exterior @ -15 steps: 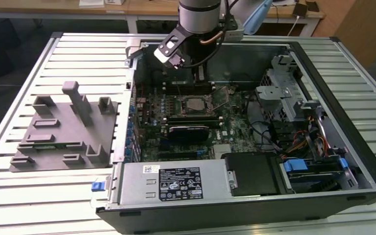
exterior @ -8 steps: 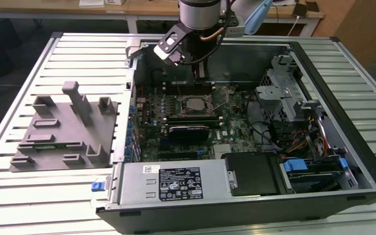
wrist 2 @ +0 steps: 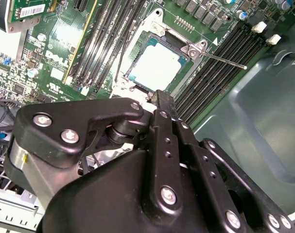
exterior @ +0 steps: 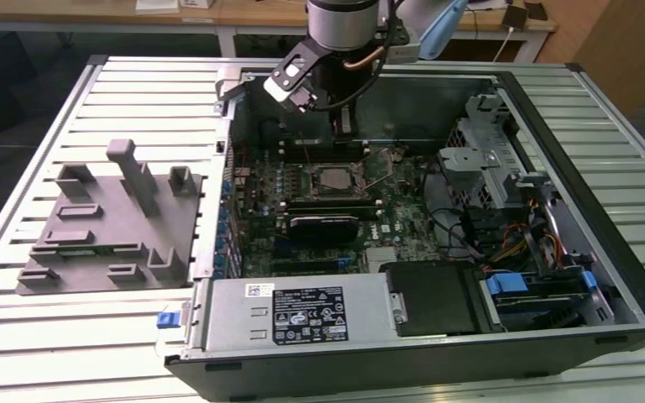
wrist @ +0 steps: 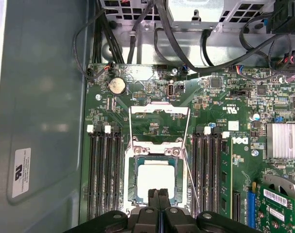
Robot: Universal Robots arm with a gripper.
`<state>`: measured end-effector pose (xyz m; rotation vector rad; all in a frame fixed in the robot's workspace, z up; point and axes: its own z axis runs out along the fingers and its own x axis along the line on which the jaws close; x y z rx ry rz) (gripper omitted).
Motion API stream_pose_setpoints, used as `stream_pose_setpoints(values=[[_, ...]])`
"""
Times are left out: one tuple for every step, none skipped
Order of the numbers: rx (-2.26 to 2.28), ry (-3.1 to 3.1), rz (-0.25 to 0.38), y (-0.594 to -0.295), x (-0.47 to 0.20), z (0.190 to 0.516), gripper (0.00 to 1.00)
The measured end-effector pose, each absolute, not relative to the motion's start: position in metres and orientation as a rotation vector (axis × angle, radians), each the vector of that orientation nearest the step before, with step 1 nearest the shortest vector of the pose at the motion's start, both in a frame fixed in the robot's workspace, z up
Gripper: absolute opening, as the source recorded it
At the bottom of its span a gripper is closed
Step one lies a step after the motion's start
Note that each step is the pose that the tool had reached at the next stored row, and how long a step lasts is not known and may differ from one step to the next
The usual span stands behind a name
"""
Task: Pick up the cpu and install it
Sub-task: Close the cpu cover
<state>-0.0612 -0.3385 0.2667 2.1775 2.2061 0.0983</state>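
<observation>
As it hangs over the mobo, tool: narrow, fingers together, nothing held; tips at cpu edge, contact unclear.
Cpu: flat in socket, silver top up.
Socket frame: flipped open.
Case: open-sided, on bench.
Fixture: grey, on bench beside case.

Room above cpu open; raised socket frame stands against one edge, lever beside it, memory slots flanking either side.
</observation>
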Motion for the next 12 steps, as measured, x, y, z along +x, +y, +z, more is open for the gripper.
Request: stream_pose_setpoints(values=[[2.177, 2.206, 0.098, -0.338, -0.061, 0.267, 0.11], [2.178, 2.206, 0.098, -0.338, -0.061, 0.267, 0.11], [2.177, 2.206, 0.098, -0.338, -0.060, 0.267, 0.11], [2.177, 2.206, 0.098, -0.338, -0.059, 0.267, 0.11], [2.178, 2.206, 0.098, -0.338, -0.058, 0.267, 0.11], [2.178, 2.206, 0.098, -0.338, -0.056, 0.267, 0.11], [2.178, 2.206, 0.098, -0.338, -0.054, 0.267, 0.11], [2.178, 2.206, 0.098, -0.338, -0.051, 0.267, 0.11], [2.178, 2.207, 0.097, -0.338, -0.049, 0.267, 0.11], [2.178, 2.207, 0.097, -0.338, -0.046, 0.267, 0.11], [2.179, 2.207, 0.096, -0.338, -0.043, 0.267, 0.11], [2.179, 2.207, 0.096, -0.338, -0.040, 0.267, 0.11]])
